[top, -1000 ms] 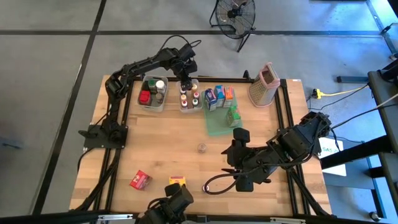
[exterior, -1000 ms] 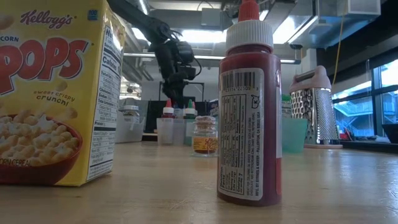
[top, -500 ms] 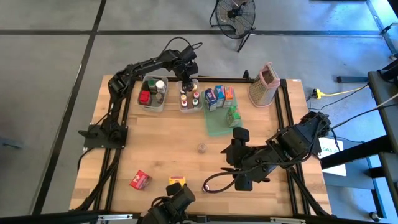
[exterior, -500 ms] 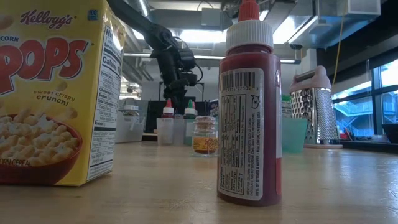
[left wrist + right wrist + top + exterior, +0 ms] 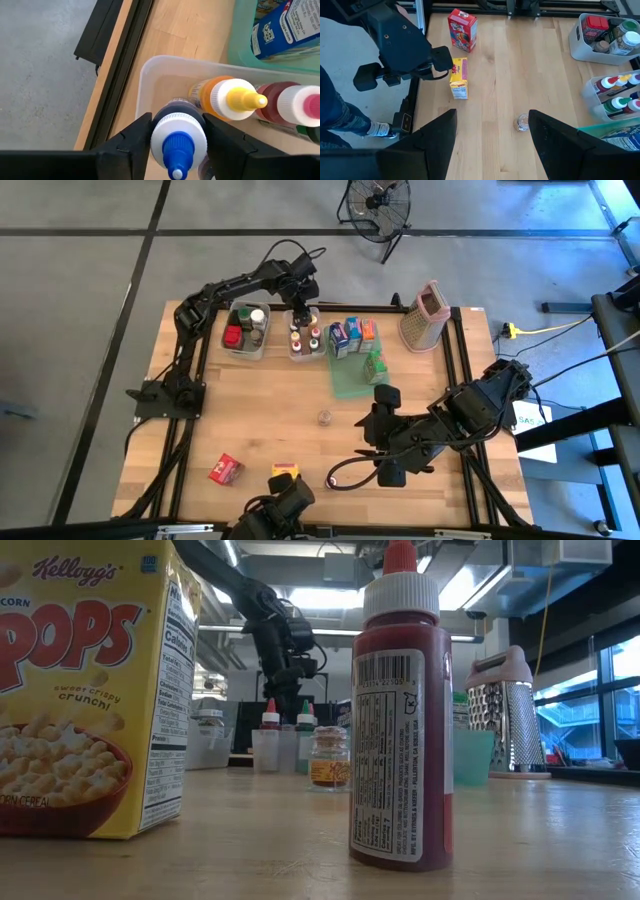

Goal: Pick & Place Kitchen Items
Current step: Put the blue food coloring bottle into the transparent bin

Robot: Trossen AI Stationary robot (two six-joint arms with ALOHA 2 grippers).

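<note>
On the wooden table (image 5: 260,420), bins and tray hold most items; the left gripper (image 5: 176,145) grasps a blue-capped bottle (image 5: 177,137) in the bottle bin (image 5: 150,75), while the right gripper (image 5: 492,130) waits released and a red carton (image 5: 226,470), yellow carton (image 5: 285,471) and small jar (image 5: 325,417) remain unsorted.

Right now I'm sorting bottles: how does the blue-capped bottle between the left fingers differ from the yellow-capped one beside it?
The blue-capped squeeze bottle has a dark body and sits between the left gripper fingers; the yellow-capped orange bottle stands free. Both are upright in the clear plastic bin, with white collars and nozzle tips.
</note>
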